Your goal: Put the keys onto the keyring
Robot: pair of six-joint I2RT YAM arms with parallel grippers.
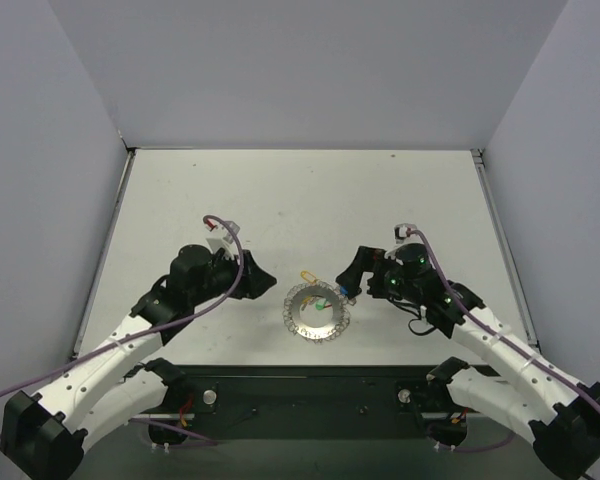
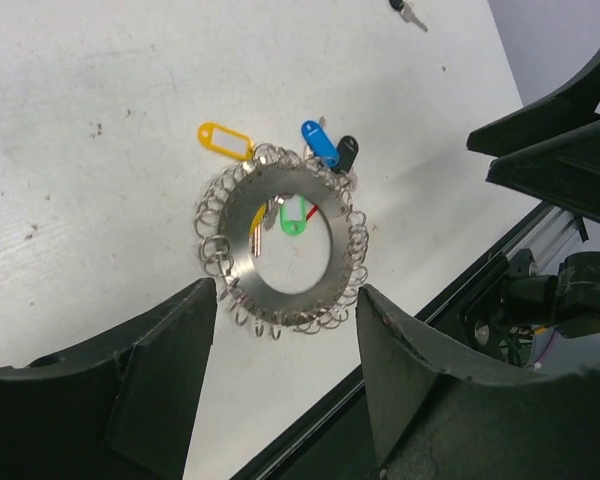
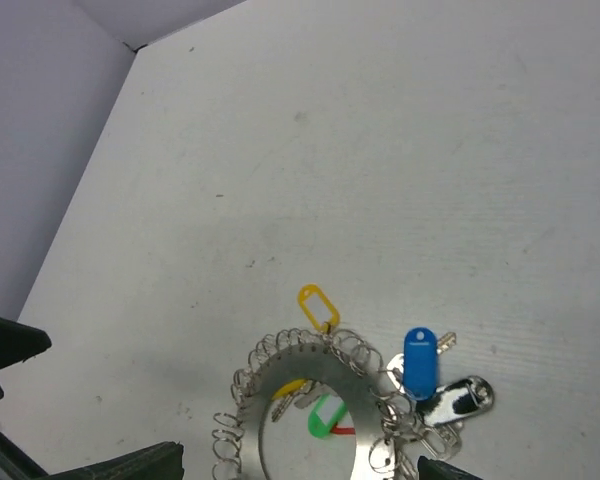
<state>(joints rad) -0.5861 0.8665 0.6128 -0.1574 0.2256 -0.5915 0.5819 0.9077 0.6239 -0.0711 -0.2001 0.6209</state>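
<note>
Flat on the worktop (image 1: 280, 200), midway between both arms and toward the near edge: the keyring (image 1: 298, 318), a toothed silver plate fringed with small wire loops. At its far rim, a yellow key (image 1: 308, 276). Just right of that, a blue key (image 2: 318, 143) and a black key (image 2: 346, 152) side by side. Inside the centre hole, a green key (image 2: 293, 218) with a red sliver beside it (hooked on or merely resting there, impossible to tell). Well beyond the ring in the left wrist view, apparently a stray key (image 2: 408, 12), apart from everything else.

Left tool (image 1: 263, 278) standing wide just left of the ring, nothing between its fingers (image 2: 170, 390), touching nothing. Right tool (image 1: 352, 278) spread fully just right of the ring, likewise empty, with only finger edges showing at the bottom corners of the right wrist view.

Judged as a pause between keys, both tools off the work.

To do the next threading well:
- Pin the plate down with one tool by a bare stretch of rim, clear of the wire loops.
- Take a key by its plastic head with the other tool, low and square, to stop any twisting.
- Bring the key's eye to one loop only, not across several.

Likely hazards: skating of the light ring on the smooth worktop, and snagging on keys already hung.
</note>
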